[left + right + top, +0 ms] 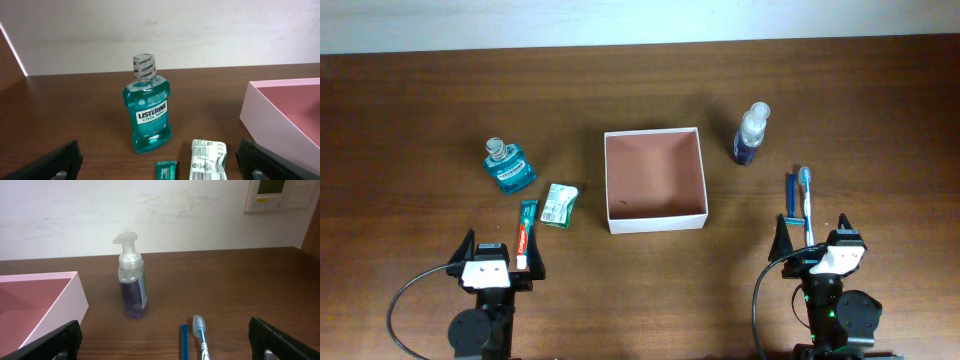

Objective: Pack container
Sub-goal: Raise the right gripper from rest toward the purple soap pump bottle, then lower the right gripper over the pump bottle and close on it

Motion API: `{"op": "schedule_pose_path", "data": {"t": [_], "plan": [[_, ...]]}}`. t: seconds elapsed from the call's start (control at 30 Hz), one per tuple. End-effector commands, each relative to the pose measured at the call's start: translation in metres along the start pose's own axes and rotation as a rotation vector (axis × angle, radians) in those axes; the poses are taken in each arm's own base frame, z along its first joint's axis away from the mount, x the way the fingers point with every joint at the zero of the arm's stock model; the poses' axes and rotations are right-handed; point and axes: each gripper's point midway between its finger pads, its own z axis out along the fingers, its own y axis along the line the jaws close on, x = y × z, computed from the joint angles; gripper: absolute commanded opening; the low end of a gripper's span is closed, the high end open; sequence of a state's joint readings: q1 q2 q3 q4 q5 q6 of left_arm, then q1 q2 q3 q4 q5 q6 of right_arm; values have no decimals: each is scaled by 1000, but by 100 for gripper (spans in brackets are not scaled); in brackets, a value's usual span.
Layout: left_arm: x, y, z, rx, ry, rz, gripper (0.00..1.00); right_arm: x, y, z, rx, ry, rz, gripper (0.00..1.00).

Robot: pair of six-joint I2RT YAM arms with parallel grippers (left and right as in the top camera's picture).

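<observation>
The container (655, 222) sits open-topped mid-table with nothing in it, so I judge packing has not begun and the step in hand is a first pick. My left gripper (500, 252) has its jaws spread wide and empty, well above the table (420, 100). The near end of the toothpaste tube (527, 230) shows between its fingers, a green-and-white packet (559, 204) is just beside that, and the mouthwash bottle (508, 167) stands farther out. My right gripper (812, 234) is likewise wide and empty. The toothbrush (807, 200) shows lengthwise between its fingers, with a dark blue stick (789, 200) (I cannot tell what it is) alongside and the pump bottle (750, 134) beyond. I would take the flat things first: centre the jaws across the tube's width, drop straight down, close gently, and lift clear of the white wall before moving over. The tall bottles want a grip low on the body, or they may tip.
</observation>
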State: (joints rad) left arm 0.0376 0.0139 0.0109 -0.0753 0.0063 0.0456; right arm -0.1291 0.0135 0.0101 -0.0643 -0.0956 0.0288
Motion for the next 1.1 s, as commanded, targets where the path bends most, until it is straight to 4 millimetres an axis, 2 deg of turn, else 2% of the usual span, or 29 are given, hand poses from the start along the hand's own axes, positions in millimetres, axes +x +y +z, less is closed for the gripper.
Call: {"op": "schedule_pose_path", "data": {"t": [0.0,0.17,0.4,0.6,0.77,0.93,1.07], "plan": [[1,0,0,0,2,17,99,2,1,0,-2,2,9,98],[1,0,0,0,2,17,99,-5,3,-1,-17,-12,173,98],[1,0,0,0,2,17,99,-55,6,-11,-29,-91,153,98],[1,0,0,0,2,17,99,-83,7,-11,-21,-21,161,98],[1,0,0,0,2,17,99,-106,10,2,-27,97,173,98],[1,0,0,0,2,17,99,-135,8,28,-8,269,186,98],[1,0,0,0,2,17,99,-152,5,54,0,419,129,98]]}}
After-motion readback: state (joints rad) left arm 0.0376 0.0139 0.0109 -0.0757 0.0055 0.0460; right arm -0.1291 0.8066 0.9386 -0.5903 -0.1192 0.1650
